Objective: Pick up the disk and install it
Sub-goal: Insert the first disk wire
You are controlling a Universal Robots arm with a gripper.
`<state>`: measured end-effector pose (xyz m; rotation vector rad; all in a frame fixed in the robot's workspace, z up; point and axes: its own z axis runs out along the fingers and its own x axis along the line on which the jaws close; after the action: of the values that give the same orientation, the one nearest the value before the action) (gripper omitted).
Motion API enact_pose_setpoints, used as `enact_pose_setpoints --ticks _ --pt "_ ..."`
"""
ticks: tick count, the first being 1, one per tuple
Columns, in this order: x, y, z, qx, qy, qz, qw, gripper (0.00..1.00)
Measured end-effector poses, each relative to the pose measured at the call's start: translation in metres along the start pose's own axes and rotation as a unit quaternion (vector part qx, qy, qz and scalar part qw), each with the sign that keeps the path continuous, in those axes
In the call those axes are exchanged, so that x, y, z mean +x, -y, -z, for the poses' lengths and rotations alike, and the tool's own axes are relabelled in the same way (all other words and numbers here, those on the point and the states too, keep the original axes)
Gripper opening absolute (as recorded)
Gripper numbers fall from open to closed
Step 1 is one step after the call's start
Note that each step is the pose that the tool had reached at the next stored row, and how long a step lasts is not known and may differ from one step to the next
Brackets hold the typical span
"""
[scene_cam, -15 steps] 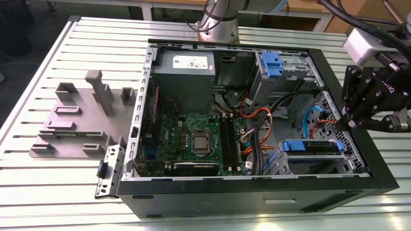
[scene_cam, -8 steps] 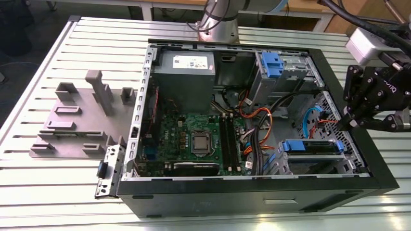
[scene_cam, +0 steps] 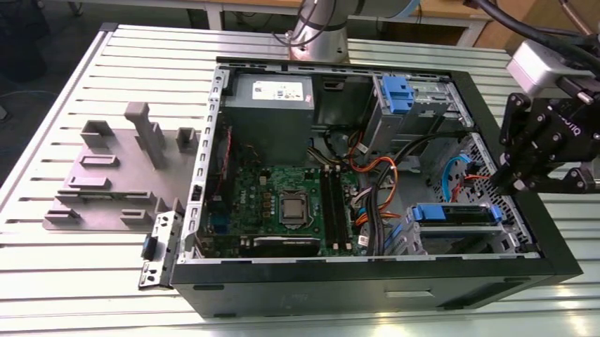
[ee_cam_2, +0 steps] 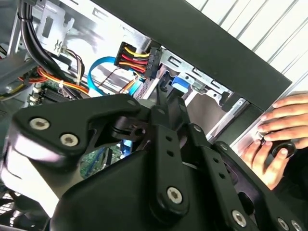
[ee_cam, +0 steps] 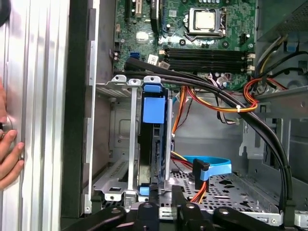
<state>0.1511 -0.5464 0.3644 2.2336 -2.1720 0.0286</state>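
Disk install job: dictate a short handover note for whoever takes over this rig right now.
Gripper: hangs at the mouth of the lower drive bay, close to the disk.
Flat silver disk in its blue plastic carrier rail: sits in the lower bay of the open black computer case.
Done: disk picked up and placed in the bay.
Left: full seating can't be confirmed.
Note: a person's hands are beside the case, not touching it.

Black case (scene_cam: 525,232) on a ribbed silver counter (scene_cam: 75,274), green motherboard (scene_cam: 281,203) inside, grey holder block (scene_cam: 112,182) at the exterior view's left. Disk (scene_cam: 454,213) rail's bright blue, cables (ee_cam: 221,103) orange, red and yellow, gripper (scene_cam: 521,184) matte black.
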Motion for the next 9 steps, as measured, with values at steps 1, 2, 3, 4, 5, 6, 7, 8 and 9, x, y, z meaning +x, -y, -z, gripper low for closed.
enact_pose_setpoints --ticks 1,2,3,4,5,6,7,8,9 --pt "0.0000 0.0000 0.0000 -0.0001 -0.0005 0.004 0.99999 0.25" --pt "0.0000 0.0001 0.0000 -0.0001 -0.0012 0.009 0.99996 0.25" --pt "0.0000 0.0001 0.0000 -0.0001 -0.0017 0.014 0.99990 0.31" --pt "-0.0001 0.0001 0.0000 -0.0001 -0.0024 0.019 0.99981 0.31" --pt "0.0000 0.0001 0.0000 0.0000 -0.0032 0.025 0.99969 0.31" --pt "-0.0001 0.0001 -0.0001 0.0002 -0.0039 0.031 0.99951 0.31" --pt "0.0000 0.0002 -0.0001 0.0004 -0.0042 0.036 0.99933 0.31" --pt "-0.0001 0.0001 -0.0001 0.0005 -0.0043 0.039 0.99923 0.31" --pt "-0.0008 0.0001 -0.0001 0.0005 -0.0043 0.041 0.99916 0.31"
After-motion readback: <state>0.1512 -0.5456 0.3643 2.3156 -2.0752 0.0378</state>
